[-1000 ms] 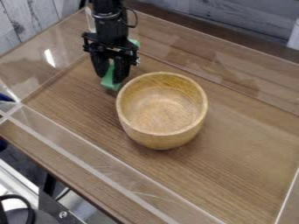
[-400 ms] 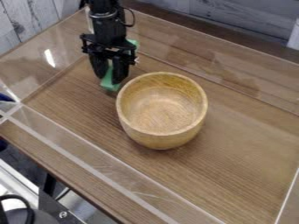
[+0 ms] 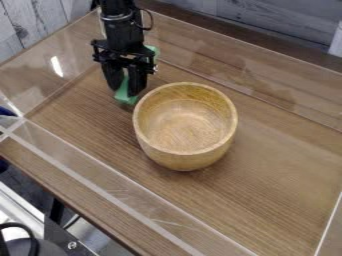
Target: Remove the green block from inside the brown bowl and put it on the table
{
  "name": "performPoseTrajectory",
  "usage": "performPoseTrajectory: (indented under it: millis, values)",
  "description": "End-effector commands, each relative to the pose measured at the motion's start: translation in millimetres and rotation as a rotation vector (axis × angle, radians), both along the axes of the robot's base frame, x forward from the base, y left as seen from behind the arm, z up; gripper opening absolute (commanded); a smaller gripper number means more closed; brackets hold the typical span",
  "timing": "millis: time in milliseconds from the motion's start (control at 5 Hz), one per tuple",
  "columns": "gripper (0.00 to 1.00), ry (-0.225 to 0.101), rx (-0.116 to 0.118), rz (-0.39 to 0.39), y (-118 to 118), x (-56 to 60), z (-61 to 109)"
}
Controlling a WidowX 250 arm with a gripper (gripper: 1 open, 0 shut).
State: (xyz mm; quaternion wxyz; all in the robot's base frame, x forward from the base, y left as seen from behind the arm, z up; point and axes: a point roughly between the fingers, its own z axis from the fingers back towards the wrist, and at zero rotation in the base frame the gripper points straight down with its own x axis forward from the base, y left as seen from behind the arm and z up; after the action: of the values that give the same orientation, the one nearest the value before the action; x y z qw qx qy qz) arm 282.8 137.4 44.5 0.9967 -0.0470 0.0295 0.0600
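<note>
The green block [image 3: 123,98] sits low against the table [image 3: 274,85], just left of the brown bowl [image 3: 186,124] and outside it. My gripper [image 3: 124,91] points straight down over the block. Its black fingers [image 3: 108,80] stand on either side of the block and press against it, so only the block's lower green edge shows between and below them. The bowl is upright, and its pale inside holds nothing. The bowl's left rim lies close to the gripper without touching it.
Low clear acrylic walls [image 3: 54,150] border the tabletop on the near left and along the back. The black arm [image 3: 120,20] rises from the gripper toward the top edge of the view. Bare wood lies to the right of and behind the bowl.
</note>
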Motion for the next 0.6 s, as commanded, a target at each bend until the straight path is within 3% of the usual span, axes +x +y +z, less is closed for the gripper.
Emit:
performPoseTrajectory:
  millis: [0,400]
  values:
    - [0.00,-0.087,0.034,0.012,8.1,8.9,29.6]
    - [0.00,-0.091,0.021,0.014,7.5,8.4,33.6]
